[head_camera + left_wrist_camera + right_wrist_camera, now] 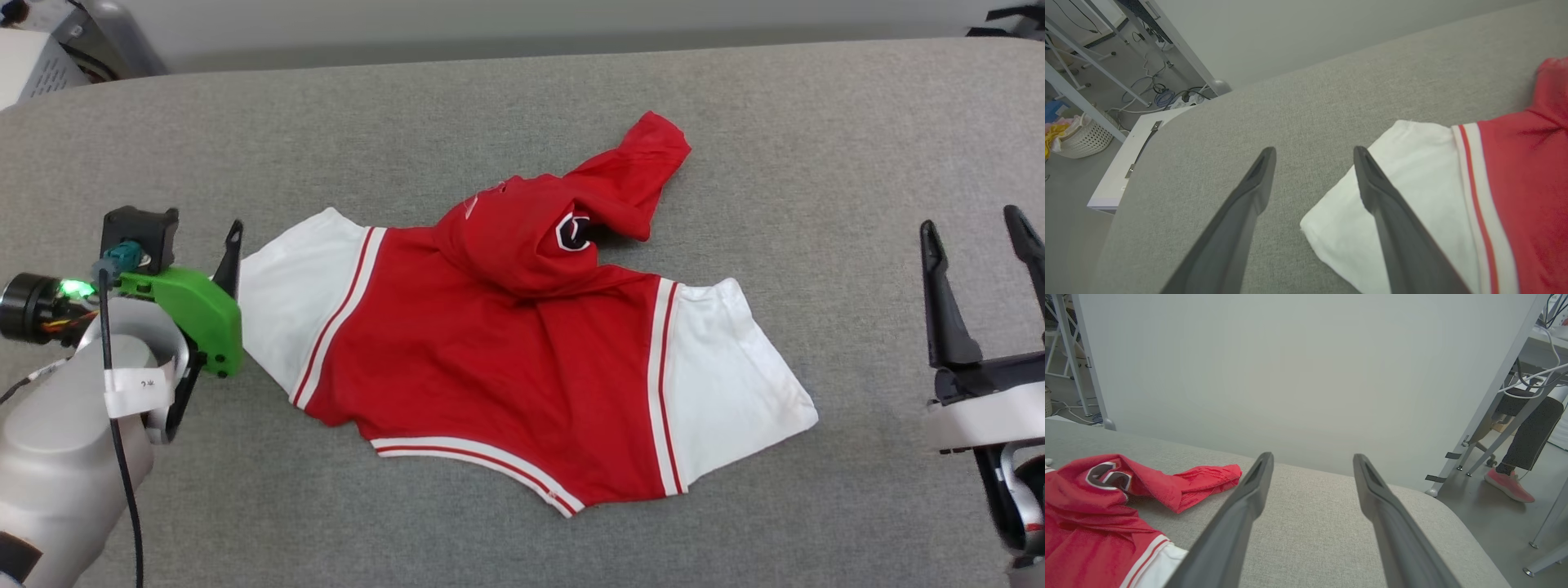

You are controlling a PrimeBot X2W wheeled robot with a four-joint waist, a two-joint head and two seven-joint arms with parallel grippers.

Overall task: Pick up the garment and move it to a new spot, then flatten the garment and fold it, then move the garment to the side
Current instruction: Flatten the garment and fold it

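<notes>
1. On the gray cushion [816, 122], the shirt [506, 351] lies about in the middle, spread out sideways. White sleeves stick out to the left and right, and a curved striped trim sits at the near edge.
2. The far part of the red body is bunched up and folded over on itself. A bit of black, white-outlined print peeks out of the folds, and one red flap trails off toward the far right.
3. Left gripper [1314, 153]: fingers spread wide, nothing pinched between them. It's well above the end of the left sleeve [1412, 196]. In the wrist view one finger sits over the sleeve's edge and the other over bare cushion. It's not actually touching the cloth.
4. Right gripper [970, 222]: also wide open and empty, parked well off to the right, clear of the other sleeve.
5. Background stuff: a white basket [1084, 139] on the floor, plus a person's leg and pink shoe [1508, 484] by a desk.
</notes>
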